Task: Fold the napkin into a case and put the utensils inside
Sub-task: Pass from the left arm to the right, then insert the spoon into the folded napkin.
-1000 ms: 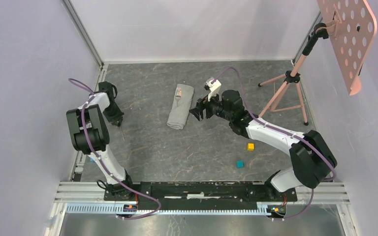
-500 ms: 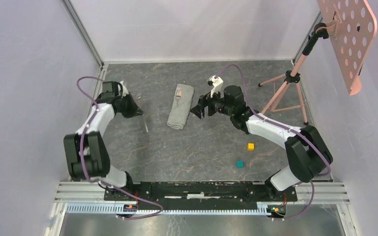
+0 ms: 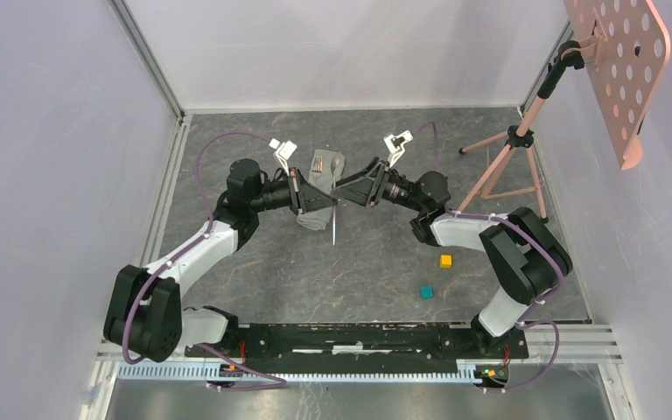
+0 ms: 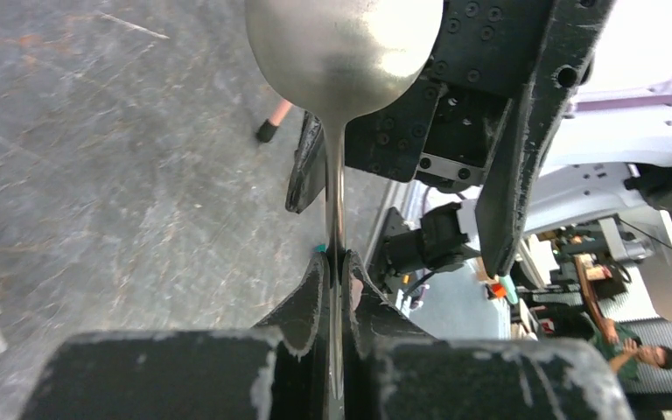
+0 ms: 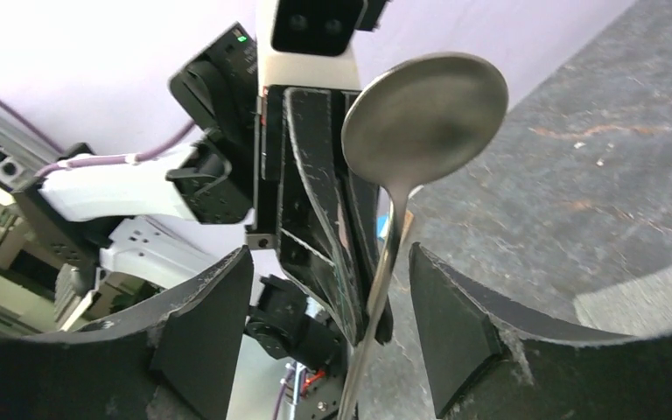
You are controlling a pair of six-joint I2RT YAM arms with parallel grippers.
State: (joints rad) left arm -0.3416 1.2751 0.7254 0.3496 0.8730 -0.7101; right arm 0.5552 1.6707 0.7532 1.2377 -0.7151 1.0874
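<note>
The spoon (image 4: 343,44) is off the table, its thin handle pinched between the left gripper (image 4: 336,262), whose fingers are pressed tight on the metal well below the round bowl. Your left wrist view shows this grip plainly. In the overhead view the spoon's bowl shows over the napkin, and its handle runs down past the gripper tips. In your right wrist view the right gripper (image 5: 331,262) stands spread wide. The spoon handle runs up between its two fingers, and neither finger touches it. The bowl sits beyond their tips, facing that camera. From above, you see the two grippers meet nose to nose over the middle of the table, just beside the napkin (image 3: 326,162). The napkin lies folded into a long strip, partly hidden beneath the left gripper. The fork (image 3: 318,164) rests on the napkin's far end. Neither wrist view shows it. Well apart, towards the right arm's base, sit a yellow cube (image 3: 445,261) and a teal cube (image 3: 426,291).
</note>
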